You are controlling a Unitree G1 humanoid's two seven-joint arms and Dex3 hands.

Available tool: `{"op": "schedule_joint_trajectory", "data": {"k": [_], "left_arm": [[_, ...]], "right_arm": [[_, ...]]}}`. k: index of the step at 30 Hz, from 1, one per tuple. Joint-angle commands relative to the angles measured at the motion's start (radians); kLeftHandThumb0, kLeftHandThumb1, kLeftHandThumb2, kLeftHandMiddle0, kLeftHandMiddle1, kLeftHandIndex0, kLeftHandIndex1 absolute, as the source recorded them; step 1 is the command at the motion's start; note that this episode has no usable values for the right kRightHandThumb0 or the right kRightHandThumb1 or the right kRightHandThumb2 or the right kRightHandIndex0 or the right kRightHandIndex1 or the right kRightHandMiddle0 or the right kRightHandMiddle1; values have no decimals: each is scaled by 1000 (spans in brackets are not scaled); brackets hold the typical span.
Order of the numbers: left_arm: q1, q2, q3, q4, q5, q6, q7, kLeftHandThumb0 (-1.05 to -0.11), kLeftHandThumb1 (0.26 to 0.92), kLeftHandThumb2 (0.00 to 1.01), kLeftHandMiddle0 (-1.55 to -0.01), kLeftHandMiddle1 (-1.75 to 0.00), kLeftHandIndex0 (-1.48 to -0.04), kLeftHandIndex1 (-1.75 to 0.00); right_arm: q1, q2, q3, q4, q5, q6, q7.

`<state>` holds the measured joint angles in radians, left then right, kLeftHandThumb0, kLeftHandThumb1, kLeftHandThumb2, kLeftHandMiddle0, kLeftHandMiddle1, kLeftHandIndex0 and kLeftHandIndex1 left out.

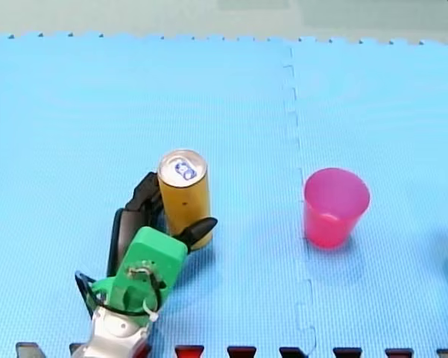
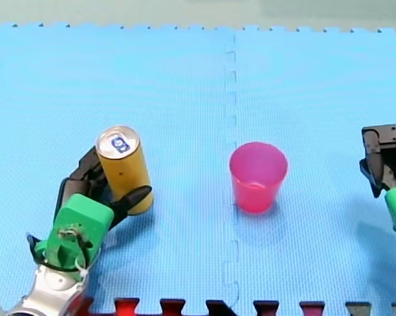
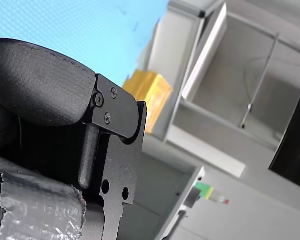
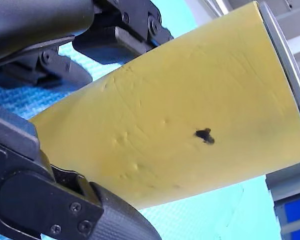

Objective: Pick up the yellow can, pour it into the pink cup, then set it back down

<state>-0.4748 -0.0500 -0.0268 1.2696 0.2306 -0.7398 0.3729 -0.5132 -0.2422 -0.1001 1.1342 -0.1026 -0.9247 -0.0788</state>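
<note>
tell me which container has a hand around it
The yellow can: the left hand grips it. The pink cup stands apart, untouched; the right hand is far right.

One yellow can [image 1: 185, 198], one pink cup [image 1: 335, 209], two hands (left hand [image 1: 134, 221], right hand [image 2: 384, 161]), apparently two foam mats [image 1: 134, 112].
</note>
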Motion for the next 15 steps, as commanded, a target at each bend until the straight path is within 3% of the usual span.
{"op": "schedule_joint_trajectory", "data": {"k": [1, 10, 15], "left_arm": [[-2, 9, -9, -5, 12, 12, 20, -994, 774, 0, -292, 0, -292, 0], [-9, 36, -90, -11, 128, 44, 179, -1048, 786, 7, -174, 0, -214, 0], [-9, 41, -107, -10, 141, 37, 185, -1048, 788, 5, -123, 0, -169, 0]], "right_arm": [[-4, -4, -1, 3, 1, -6, -1], [-7, -4, -1, 4, 1, -5, 0], [-7, -2, -2, 6, 4, -7, 3]]}}
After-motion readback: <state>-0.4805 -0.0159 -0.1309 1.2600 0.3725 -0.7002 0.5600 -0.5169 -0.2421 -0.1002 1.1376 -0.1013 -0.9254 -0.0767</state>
